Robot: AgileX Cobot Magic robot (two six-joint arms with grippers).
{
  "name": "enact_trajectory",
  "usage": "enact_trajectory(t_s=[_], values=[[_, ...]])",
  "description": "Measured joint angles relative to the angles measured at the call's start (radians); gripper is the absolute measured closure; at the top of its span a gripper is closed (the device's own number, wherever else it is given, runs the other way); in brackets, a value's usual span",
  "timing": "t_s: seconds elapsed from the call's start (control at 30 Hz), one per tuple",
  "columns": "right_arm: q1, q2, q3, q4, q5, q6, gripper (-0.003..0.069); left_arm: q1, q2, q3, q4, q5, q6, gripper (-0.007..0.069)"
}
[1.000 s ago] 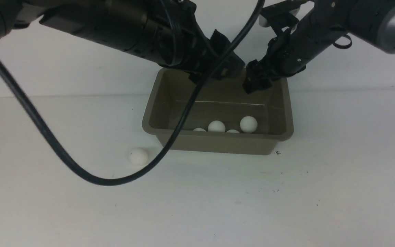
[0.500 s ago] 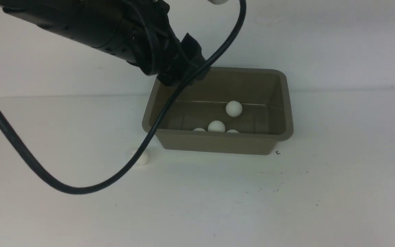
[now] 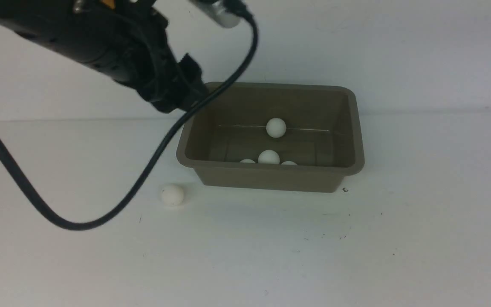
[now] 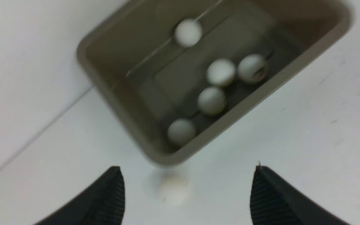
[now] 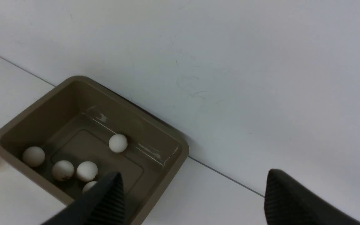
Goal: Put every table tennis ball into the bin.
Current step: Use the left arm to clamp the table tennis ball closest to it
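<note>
The taupe bin point(image 3: 271, 175) stands mid-table against the back wall. Several white table tennis balls lie inside it. One point(image 3: 275, 127) is by the far wall, the others point(image 3: 269, 157) cluster at the near wall. One more ball point(image 3: 172, 194) rests on the table just outside the bin's near left corner. My left gripper point(image 4: 187, 168) hangs open and empty, high above that loose ball point(image 4: 173, 189) and the bin's corner. My right gripper point(image 5: 195, 172) is open and empty too, up beside the bin's point(image 5: 176, 165) right end. It is out of the front view.
A white wall rises right behind the bin. The left arm point(image 3: 100, 38) fills the upper left of the front view, and its black cable point(image 3: 75, 224) loops down over the table left of the bin.
The right arm has pulled out of the front view. My left arm has drawn back to the left, off the bin. One ball in the bin has moved to the far wall.
</note>
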Motion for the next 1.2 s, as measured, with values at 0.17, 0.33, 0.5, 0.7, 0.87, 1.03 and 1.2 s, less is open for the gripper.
enact_trajectory(t_s=[0.17, 0.33, 0.5, 0.7, 0.87, 1.03, 1.2], values=[[0.0, -0.048, 0.017, 0.001, 0.004, 0.003, 0.0113, 0.052, 0.001, 0.067, 0.003, -0.042, 0.0, 0.0143], [0.0, -0.152, 0.144, 0.011, 0.005, 0.004, 0.0113, 0.067, 0.001, 0.161, 0.003, -0.137, 0.028, 0.0143], [0.0, -0.235, 0.277, 0.017, 0.005, 0.004, 0.0113, 0.073, 0.01, 0.259, 0.004, -0.235, 0.042, 0.0143], [0.0, -0.3, 0.382, 0.047, -0.009, 0.003, 0.0113, 0.101, 0.125, 0.306, 0.005, -0.337, 0.042, 0.0143], [0.0, -0.313, 0.392, 0.047, -0.019, 0.003, 0.0113, 0.131, 0.239, 0.307, -0.039, -0.363, 0.042, 0.0143], [0.0, -0.318, 0.392, 0.048, -0.025, 0.003, 0.0113, 0.166, 0.321, 0.307, -0.055, -0.364, 0.044, 0.0143], [0.0, -0.318, 0.394, 0.048, -0.035, 0.003, 0.0113, 0.176, 0.364, 0.307, -0.119, -0.39, 0.095, 0.0143]])
